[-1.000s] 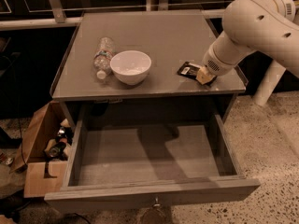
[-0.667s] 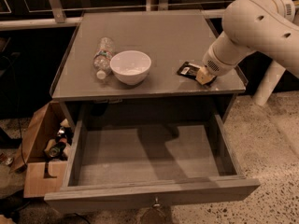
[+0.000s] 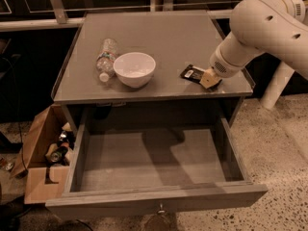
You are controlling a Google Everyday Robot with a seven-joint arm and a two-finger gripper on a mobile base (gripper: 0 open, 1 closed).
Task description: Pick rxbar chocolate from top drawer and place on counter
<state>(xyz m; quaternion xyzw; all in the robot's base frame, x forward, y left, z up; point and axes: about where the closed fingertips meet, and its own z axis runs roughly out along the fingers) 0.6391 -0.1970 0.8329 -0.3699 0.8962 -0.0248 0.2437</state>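
Observation:
The rxbar chocolate, a small black bar with a white label patch, lies flat on the counter near its front right corner. My gripper is right at the bar's right end, low over the counter, at the end of the white arm coming in from the upper right. The top drawer stands pulled out below the counter, its grey floor bare, with a small metal pull on its front.
A white bowl and a clear plastic bottle lying on its side sit on the counter's left half. An open cardboard box with cans stands on the floor to the left. A white post stands at the right.

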